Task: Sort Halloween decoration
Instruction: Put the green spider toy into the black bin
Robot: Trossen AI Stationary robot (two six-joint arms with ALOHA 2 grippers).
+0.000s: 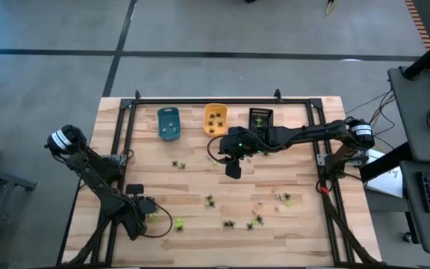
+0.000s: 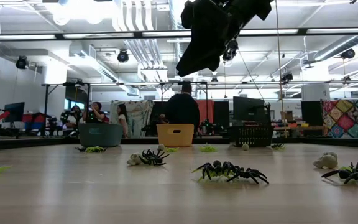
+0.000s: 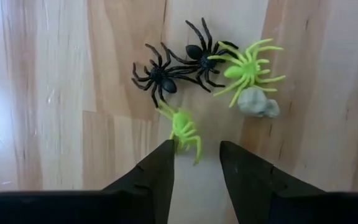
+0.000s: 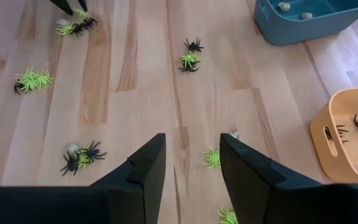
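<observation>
Small plastic spiders lie scattered on the wooden table; some are black, some yellow-green, and there are a few pale lumps. My left gripper points down at the near left, open over a cluster of two black spiders, a yellow-green one and a pale piece. Another yellow-green spider lies right at its fingertips. My right gripper hangs open above the table's middle with nothing between its fingers. My left gripper comes from above with its fingers pointing down, and its open fingertips stand on either side of the yellow-green spider's rear legs. The spider lies flat on the table. I cannot tell whether a finger touches it.
A blue tray, an orange tray holding black spiders and a black tray stand in a row at the far edge. More spiders lie at the near middle and near right. People show in the room behind the table.
</observation>
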